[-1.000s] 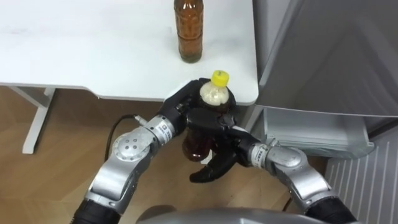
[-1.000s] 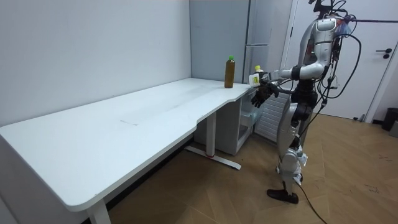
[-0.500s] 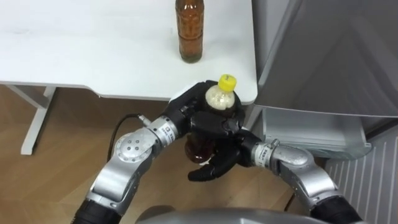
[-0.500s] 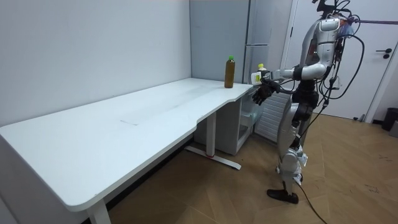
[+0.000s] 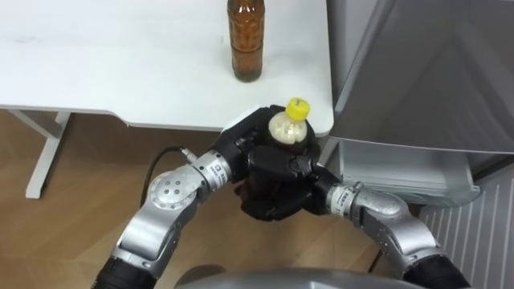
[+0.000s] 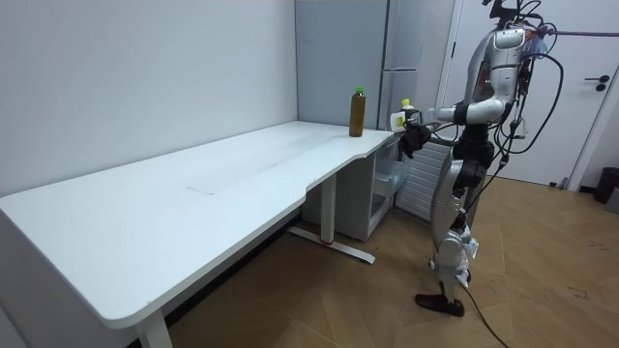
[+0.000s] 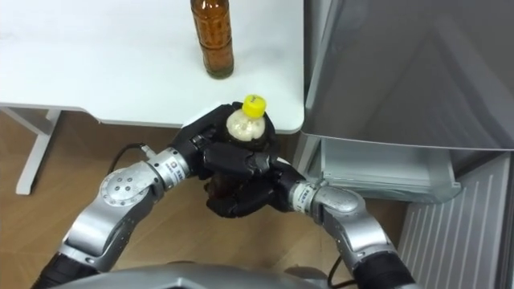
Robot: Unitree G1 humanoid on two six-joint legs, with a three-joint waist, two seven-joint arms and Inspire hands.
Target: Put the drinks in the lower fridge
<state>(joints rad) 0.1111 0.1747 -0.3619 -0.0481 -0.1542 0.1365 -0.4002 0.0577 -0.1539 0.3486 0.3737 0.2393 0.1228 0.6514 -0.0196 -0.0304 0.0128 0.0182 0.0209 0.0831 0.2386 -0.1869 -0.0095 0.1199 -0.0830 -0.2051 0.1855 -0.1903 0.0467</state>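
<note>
A yellow-capped bottle [image 5: 287, 124] of dark drink, pale at its neck, is held upright in front of me, just off the white table's [image 5: 120, 72] near corner. My left hand [image 5: 238, 141] is curled round it from the left. My right hand [image 5: 279, 191] wraps its lower body from the right and below. A second, brown bottle [image 5: 246, 40] stands on the table near the edge. The room view has me standing at the table's end with the held bottle [image 6: 397, 119] beside the fridge [image 6: 411, 48].
The grey fridge front [image 5: 434, 72] rises on my right, with an opened lower compartment [image 5: 401, 164] below it. A white slatted panel [image 5: 482, 233] stands at the lower right. The floor [image 5: 72, 201] under the table is wood.
My right hand's fingers, stretched out below the bottle a second ago, have curled round its body. The bottle has shifted slightly right and up.
</note>
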